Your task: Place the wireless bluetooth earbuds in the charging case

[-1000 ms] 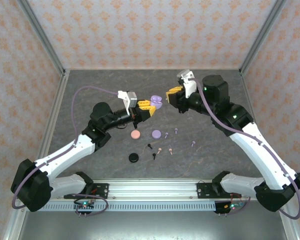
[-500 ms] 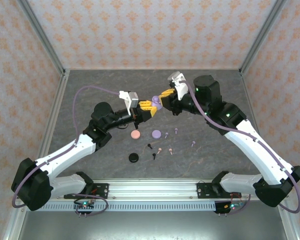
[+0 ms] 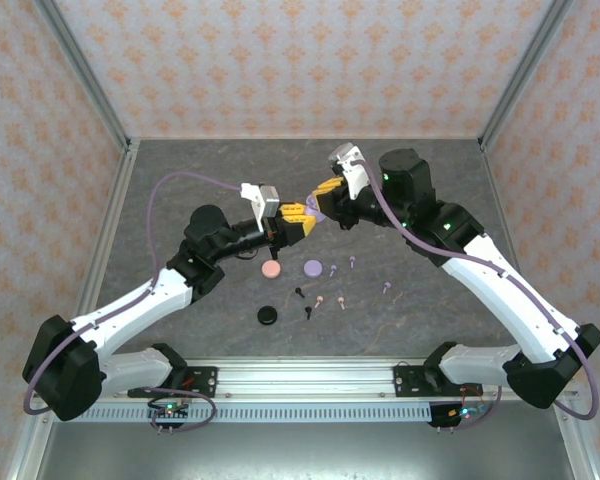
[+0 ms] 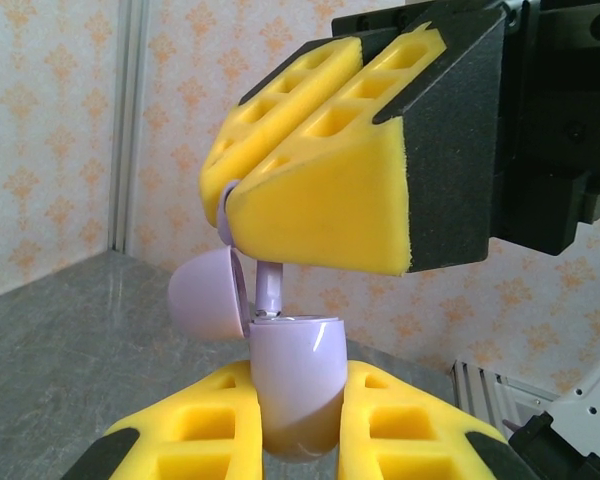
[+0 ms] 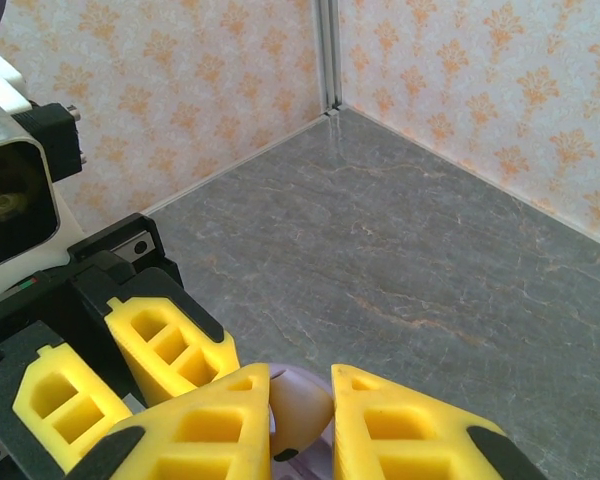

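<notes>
- The lilac earbud [image 4: 268,285] is tiny. Its slim stem hangs down and its round head is pinched out of sight. The stem tip sits at the mouth of the open charging case [image 4: 295,370], in the air above the middle of the table [image 3: 210,155].
- I judge it feather-light, hard, glossy and slippery, so it could pivot or pop free. The round head is the place to grip, which leaves the stem free to enter.
- My right claw [image 4: 228,195] is closed narrowly on that head, reaching down from above.
- The case is a smooth lilac egg shape with its lid flipped open to one side.
- My left claw [image 4: 295,445] is clamped on the case's lower half, holding it upright.
- Below, other earbuds [image 3: 333,268] in lilac, pink and black lie loose near the table's middle, with round cases [image 3: 271,269] beside them.
</notes>
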Motion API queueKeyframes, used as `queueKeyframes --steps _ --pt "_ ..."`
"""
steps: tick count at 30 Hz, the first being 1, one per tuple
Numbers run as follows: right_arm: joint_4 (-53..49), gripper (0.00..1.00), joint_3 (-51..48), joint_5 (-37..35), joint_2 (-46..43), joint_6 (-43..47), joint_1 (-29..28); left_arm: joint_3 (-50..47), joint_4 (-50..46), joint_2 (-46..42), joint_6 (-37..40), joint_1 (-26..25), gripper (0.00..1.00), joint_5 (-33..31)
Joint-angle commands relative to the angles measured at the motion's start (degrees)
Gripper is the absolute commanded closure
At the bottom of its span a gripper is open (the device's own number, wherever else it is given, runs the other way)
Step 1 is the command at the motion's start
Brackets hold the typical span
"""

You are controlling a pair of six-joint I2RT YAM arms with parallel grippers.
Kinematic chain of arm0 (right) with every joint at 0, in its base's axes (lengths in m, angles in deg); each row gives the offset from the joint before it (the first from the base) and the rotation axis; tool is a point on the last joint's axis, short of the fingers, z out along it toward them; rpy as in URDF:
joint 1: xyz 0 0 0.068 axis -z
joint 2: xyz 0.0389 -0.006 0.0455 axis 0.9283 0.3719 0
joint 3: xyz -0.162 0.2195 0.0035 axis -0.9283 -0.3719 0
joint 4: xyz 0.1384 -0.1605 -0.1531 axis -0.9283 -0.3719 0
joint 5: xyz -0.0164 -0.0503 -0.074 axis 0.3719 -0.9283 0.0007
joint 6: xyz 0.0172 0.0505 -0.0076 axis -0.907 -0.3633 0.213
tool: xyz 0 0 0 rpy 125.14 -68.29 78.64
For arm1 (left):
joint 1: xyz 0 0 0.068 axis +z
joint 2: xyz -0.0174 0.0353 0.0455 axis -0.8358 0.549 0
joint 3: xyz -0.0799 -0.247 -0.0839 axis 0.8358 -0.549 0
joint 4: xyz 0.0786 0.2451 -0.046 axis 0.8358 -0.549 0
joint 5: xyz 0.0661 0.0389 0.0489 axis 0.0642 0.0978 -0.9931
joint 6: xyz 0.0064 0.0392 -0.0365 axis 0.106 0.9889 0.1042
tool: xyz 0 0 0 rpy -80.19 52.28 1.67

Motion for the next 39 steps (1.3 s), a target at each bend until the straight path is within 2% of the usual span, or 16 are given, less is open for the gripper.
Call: queueKeyframes --steps 1,27,39 --pt "-0.1 0.82 1.2 0.8 -0.1 1.2 -0.5 1.7 2.2 0.1 0.9 -0.4 1.00 0.5" --pt "-4.6 0.83 1.1 -0.2 -1.5 1.8 -0.5 1.5 0.2 -0.4 2.7 -0.5 1.00 0.5" --pt "-4.3 0.83 0.1 2.1 -1.3 0.7 -0.5 1.5 0.2 -0.5 2.6 -0.6 1.00 0.4"
